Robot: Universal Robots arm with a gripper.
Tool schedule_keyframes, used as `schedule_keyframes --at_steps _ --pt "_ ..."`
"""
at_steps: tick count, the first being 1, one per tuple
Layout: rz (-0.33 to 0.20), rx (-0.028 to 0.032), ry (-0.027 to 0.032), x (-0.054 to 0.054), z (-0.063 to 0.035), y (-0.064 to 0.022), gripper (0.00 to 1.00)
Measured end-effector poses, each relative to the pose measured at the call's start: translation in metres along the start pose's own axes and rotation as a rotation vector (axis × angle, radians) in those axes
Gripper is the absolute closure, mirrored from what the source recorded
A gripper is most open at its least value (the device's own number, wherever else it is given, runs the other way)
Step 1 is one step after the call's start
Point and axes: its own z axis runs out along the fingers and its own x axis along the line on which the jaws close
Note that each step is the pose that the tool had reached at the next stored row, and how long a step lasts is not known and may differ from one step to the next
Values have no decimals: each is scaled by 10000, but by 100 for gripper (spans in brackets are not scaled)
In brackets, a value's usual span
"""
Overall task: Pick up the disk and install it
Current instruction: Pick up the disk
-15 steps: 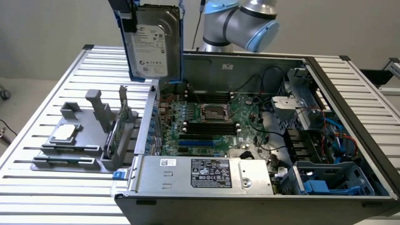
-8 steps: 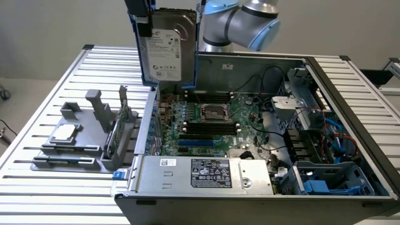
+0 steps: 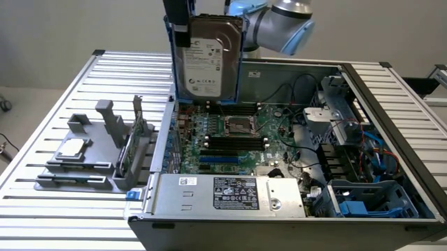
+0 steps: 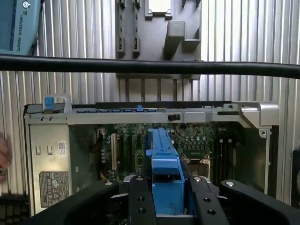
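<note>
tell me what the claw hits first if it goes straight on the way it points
Most likely the motherboard in the open computer case: the claw, shut on the disk, points down at it, and the disk's lower edge would land first. Depth is unclear.

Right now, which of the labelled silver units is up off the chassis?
The blue-railed hard drive: the hand clamps it upright above the motherboard. The grey power supply lies inside the case.
</note>
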Motion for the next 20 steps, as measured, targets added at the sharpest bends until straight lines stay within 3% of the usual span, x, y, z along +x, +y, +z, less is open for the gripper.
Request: schedule_keyframes --at_steps 20 --pt "1 0 0 407 -16 -833 67"
